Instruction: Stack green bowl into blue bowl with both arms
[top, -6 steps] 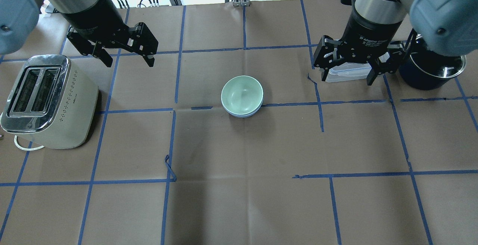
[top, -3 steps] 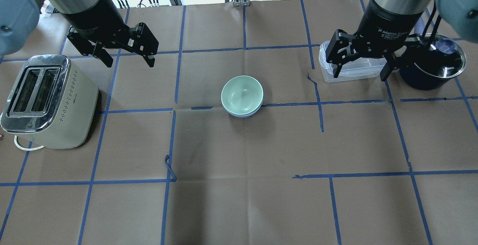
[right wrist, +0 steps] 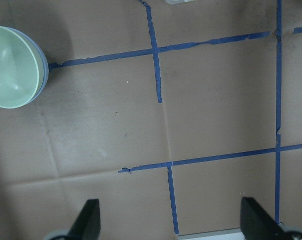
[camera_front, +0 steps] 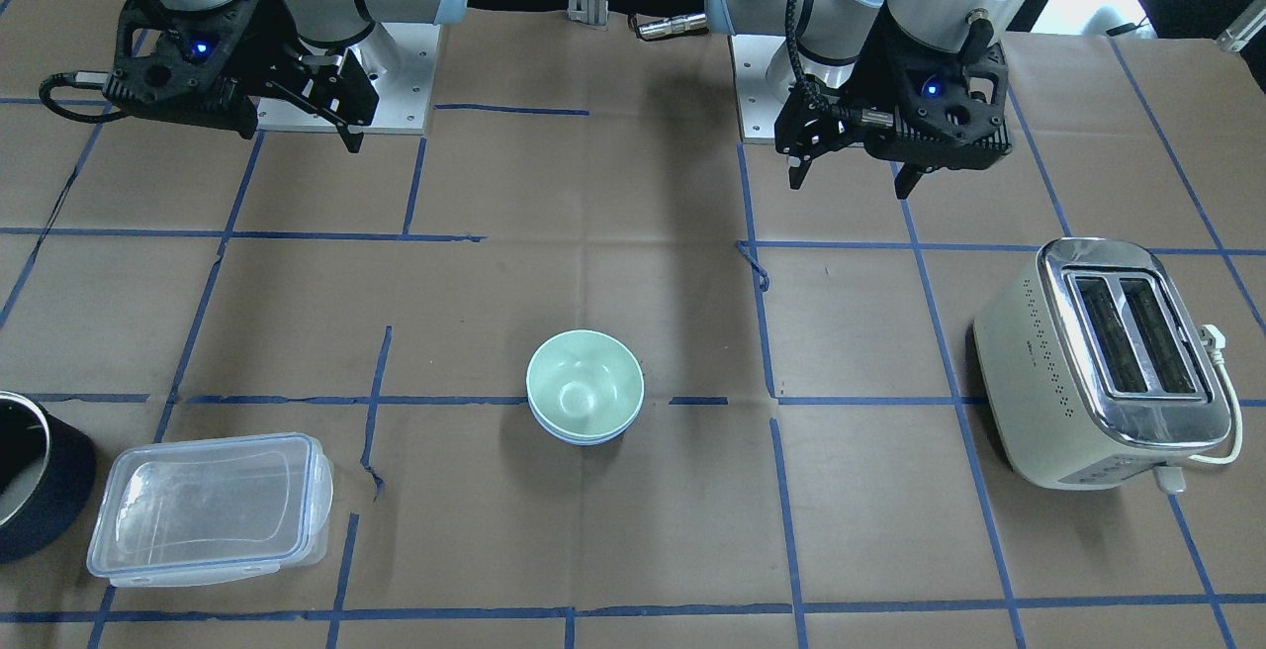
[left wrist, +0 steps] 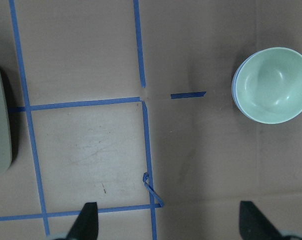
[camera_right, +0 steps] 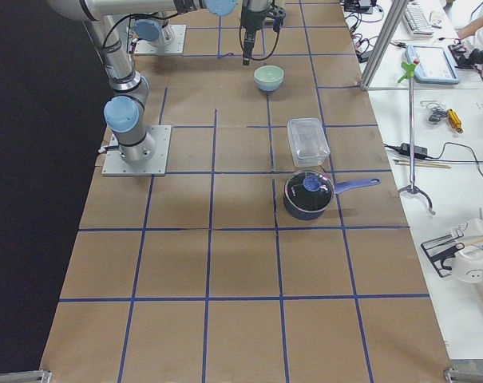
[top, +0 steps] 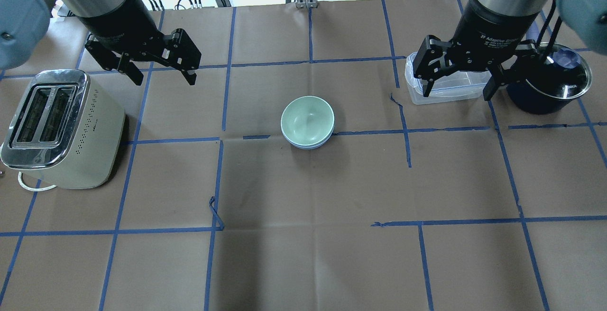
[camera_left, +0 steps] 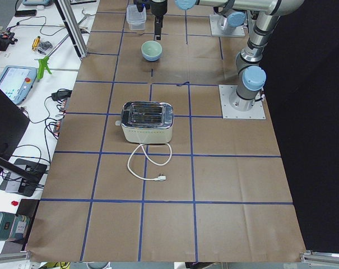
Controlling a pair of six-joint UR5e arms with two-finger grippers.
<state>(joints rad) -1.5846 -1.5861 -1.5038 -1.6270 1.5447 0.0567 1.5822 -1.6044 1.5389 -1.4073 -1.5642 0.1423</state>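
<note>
The worktop (top: 308, 259) is covered in creased brown paper, marked into squares with blue tape (top: 156, 231); in places the tape is torn, and one loose end (top: 216, 211) curls up off the paper. Near the middle the green bowl (top: 307, 120) sits nested inside the blue bowl (top: 309, 146), of which only a thin rim shows beneath; the pair rests beside a tape line, well apart from both arms.

The left arm (top: 114, 12) hangs above the paper near a cream two-slot toaster (top: 66, 131), its jaws spread and holding nothing; the toaster's white cord (camera_left: 149, 162) trails loose across the paper. The right arm (top: 498, 3) hangs on the other side with jaws likewise spread and empty, above bare paper on the near side of a clear lidded container (camera_front: 208, 508); just beside that stands a navy saucepan (camera_right: 309, 195) with a lid and a blue handle.

Each arm is bolted to a grey base plate (camera_left: 242, 103); along the far side run white benches strewn with cables, with a teach pendant (camera_left: 15, 83) among them.
</note>
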